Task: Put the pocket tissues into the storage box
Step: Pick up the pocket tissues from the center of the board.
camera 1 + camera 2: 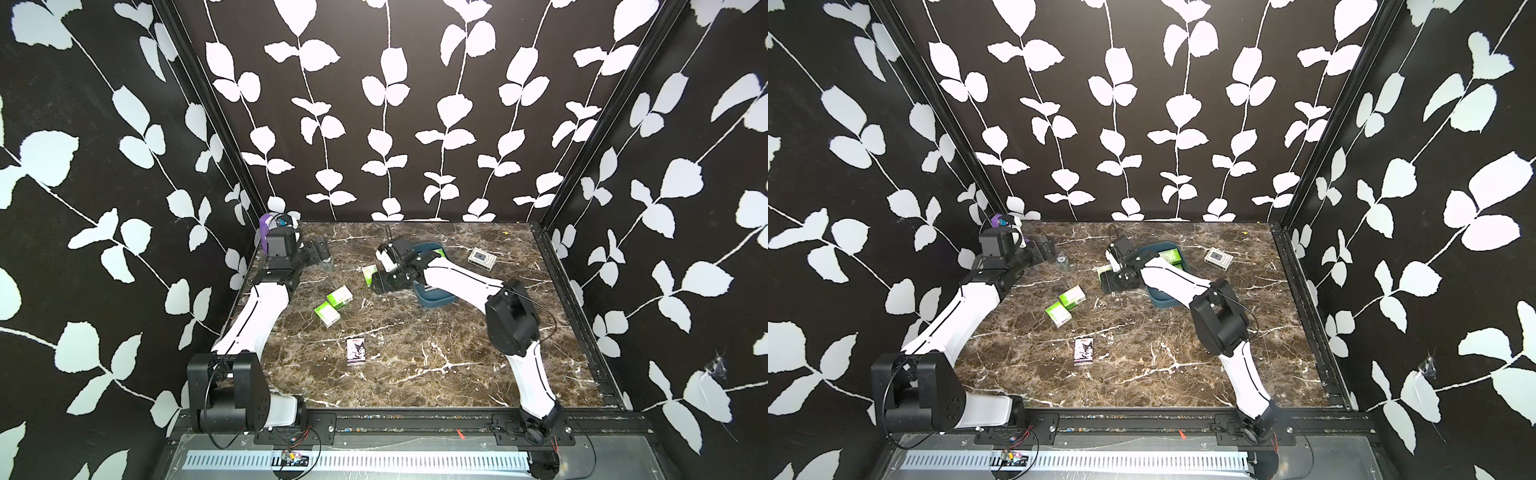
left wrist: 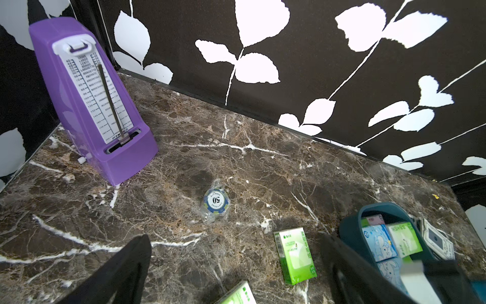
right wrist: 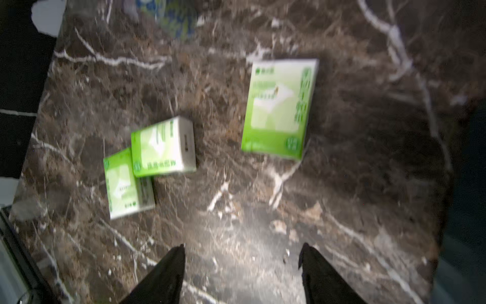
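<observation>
Now hovering with right pincer [image 3: 242, 246] released and empty, nearest pack [image 1: 368, 276] just at eleven o'clock, lengthwise twelve-to-six.

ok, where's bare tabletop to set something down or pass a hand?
Free: the near-right table, between the cartoon pack and the right arm; also the strip between the poker chip and the back wall. Crowded: mid-table, green packs beside the open right gripper and storage box.

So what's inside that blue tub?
Tissue packs: a green pack and blue cartoon packs show in the left wrist view. From above, the right arm covers most of the tub, so I can't give a full count.
</observation>
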Motion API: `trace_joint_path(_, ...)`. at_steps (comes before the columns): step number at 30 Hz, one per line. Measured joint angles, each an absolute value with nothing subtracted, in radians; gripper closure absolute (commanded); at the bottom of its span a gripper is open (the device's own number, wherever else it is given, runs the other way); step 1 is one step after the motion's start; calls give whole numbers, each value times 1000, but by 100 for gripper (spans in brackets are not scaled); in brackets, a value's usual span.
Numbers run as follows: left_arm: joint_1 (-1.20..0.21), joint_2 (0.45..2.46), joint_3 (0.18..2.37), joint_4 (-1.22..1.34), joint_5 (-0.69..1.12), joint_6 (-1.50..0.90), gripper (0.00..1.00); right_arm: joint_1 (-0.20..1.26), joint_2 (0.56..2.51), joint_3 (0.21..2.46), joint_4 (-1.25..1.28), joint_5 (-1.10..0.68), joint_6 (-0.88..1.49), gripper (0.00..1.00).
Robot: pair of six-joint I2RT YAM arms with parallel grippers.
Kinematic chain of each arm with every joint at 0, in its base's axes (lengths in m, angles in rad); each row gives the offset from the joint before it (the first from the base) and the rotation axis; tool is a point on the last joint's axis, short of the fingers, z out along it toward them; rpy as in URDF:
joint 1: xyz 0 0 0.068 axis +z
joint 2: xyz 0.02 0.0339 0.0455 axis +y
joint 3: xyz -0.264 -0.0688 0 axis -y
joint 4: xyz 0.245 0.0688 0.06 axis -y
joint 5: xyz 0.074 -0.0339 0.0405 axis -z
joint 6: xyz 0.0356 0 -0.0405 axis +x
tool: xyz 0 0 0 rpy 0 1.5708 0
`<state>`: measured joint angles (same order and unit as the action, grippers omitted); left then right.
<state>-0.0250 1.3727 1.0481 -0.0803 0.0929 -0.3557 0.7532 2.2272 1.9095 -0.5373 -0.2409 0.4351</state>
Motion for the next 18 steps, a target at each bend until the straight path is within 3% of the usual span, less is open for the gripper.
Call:
trace_joint_path(8, -25, 1372, 1048, -85, 88, -329, 1, 747, 2497, 2326, -653, -180, 351, 12)
trace_joint_path(18, -25, 1372, 1048, -86, 88, -309, 1, 752, 2636, 2446, -735, -109, 305, 13)
